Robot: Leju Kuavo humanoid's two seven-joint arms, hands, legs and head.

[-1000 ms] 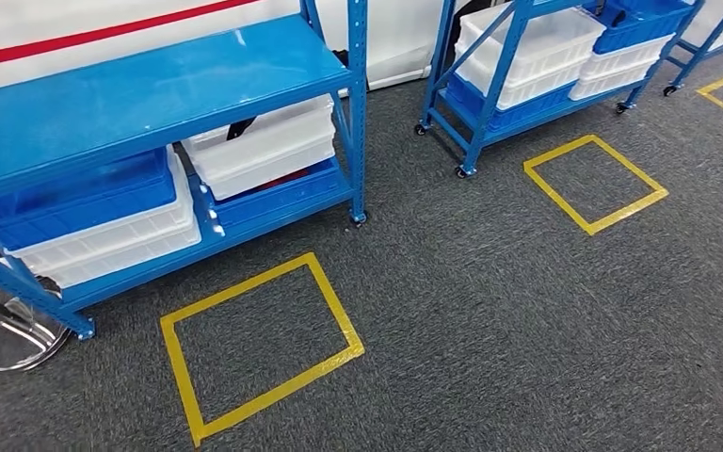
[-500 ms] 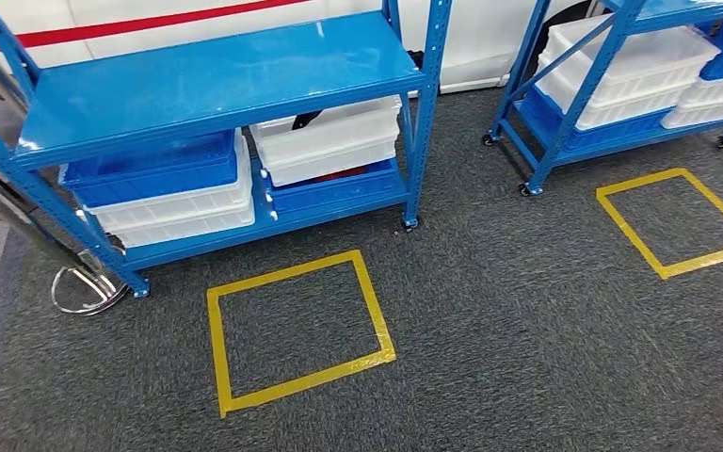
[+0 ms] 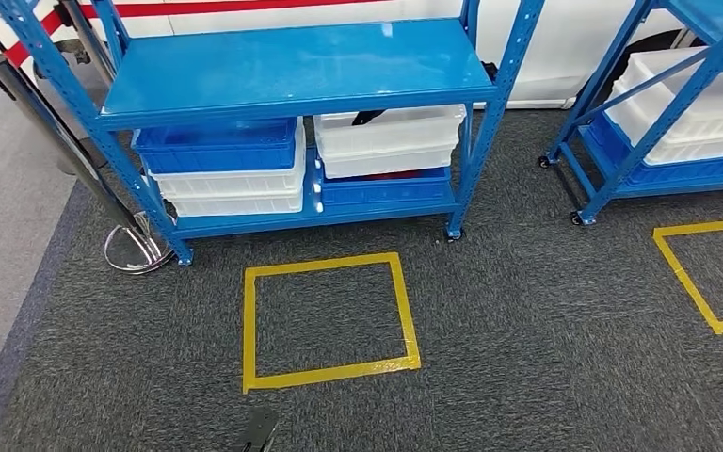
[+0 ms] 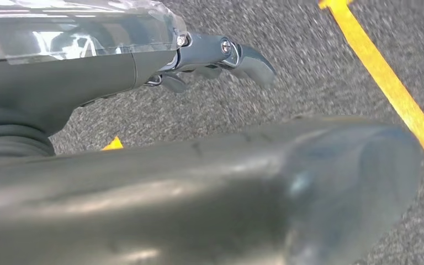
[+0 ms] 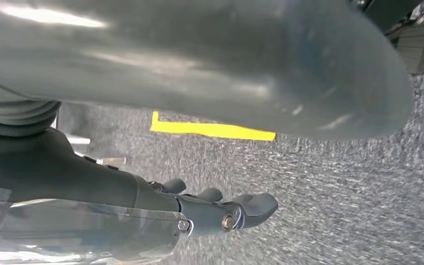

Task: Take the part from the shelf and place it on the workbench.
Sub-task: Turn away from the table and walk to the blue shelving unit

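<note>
Blue shelf [image 3: 292, 66] ahead on grey carpet, white and blue bins [image 3: 386, 141] on its lower level, part not discernible, yellow tape square [image 3: 329, 320] in front; left robot hand [image 4: 221, 58] and right robot hand [image 5: 221, 212] both empty, fingers loosely extended

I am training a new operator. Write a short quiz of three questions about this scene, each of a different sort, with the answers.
1. True or false: the top board of the blue shelf carries a bin.
2. Which bin shows a dark object over its rim? A) blue bin B) white bin
3. Fill in: the yellow square is taped on the ____.

Key: 1. False, it is bare. 2. B. 3. Carpet. Both the left hand and right hand hold nothing.
</note>
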